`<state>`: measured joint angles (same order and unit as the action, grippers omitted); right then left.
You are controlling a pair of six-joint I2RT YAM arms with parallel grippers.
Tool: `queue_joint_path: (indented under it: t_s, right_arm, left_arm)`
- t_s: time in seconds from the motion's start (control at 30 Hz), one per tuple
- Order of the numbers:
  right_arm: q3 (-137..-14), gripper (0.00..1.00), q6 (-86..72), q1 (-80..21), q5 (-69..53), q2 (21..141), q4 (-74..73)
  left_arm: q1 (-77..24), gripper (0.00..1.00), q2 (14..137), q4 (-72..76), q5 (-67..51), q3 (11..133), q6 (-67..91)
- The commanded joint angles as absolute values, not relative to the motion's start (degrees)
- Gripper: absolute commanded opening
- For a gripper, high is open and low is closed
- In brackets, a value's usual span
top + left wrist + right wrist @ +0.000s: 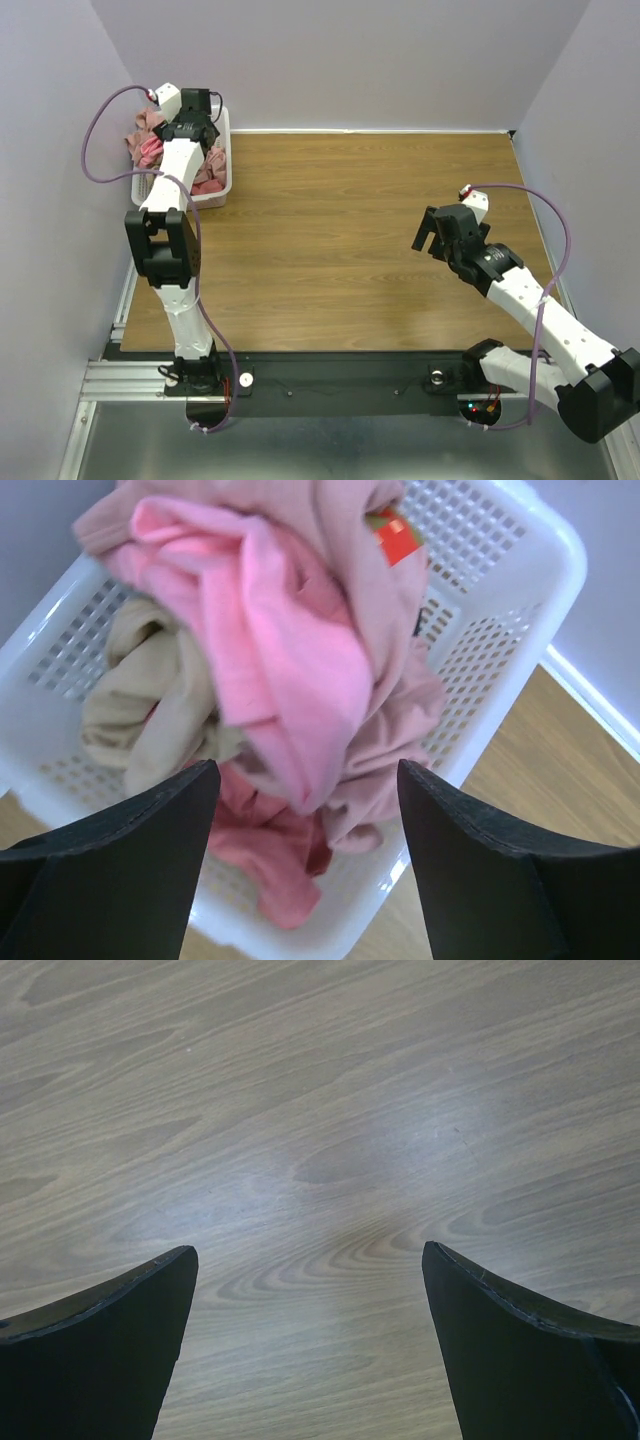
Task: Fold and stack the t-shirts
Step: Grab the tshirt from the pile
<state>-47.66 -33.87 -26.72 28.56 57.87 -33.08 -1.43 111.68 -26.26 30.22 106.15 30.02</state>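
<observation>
Crumpled t-shirts fill the white lattice basket (pixel 500 590): a bright salmon-pink one (pixel 285 650) on top, a dusty pink one (pixel 385 705) to its right, a tan one (pixel 150 700) at left, a rose one (pixel 265 855) below. From above the pile (pixel 150 145) shows in the basket (pixel 222 180) at the far left. My left gripper (pixel 308 780) is open and empty, hovering just above the pile; it also shows in the top view (pixel 190 128). My right gripper (pixel 310 1255) is open and empty above bare wood at the right (pixel 432 228).
The wooden table (pixel 350 250) lies between purple walls at left, back and right. The basket stands in the far left corner against the wall. A red tag (pixel 397 540) shows on a shirt near the basket's far side.
</observation>
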Motion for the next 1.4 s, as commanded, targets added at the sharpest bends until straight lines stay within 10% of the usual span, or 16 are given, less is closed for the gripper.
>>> queue_joint_path:
  t_s: [0.0,0.2,0.57,0.77,1.37]
  right_arm:
    - [-51.0,1.00,-32.7,-26.6,30.4,58.0,-32.3]
    - [-50.5,1.00,-32.3,-26.6,32.3,57.9,-32.3]
    - [-49.7,1.00,-32.4,-26.6,33.6,57.7,-32.3]
    - [-49.9,1.00,-32.7,-26.6,34.3,57.6,-32.3]
    - [-49.7,1.00,-32.4,-26.6,29.0,57.2,-32.3]
  left_arm:
    - [-0.9,0.77,116.1,-27.7,30.8,116.2,28.5]
    - [-0.7,0.54,120.0,-30.3,30.9,120.2,28.9]
    - [-0.5,0.56,118.7,-31.6,33.8,117.2,29.4]
    - [0.9,0.00,119.4,-32.9,32.3,118.7,30.3]
    - [-6.2,0.00,81.6,-16.0,18.1,116.9,18.5]
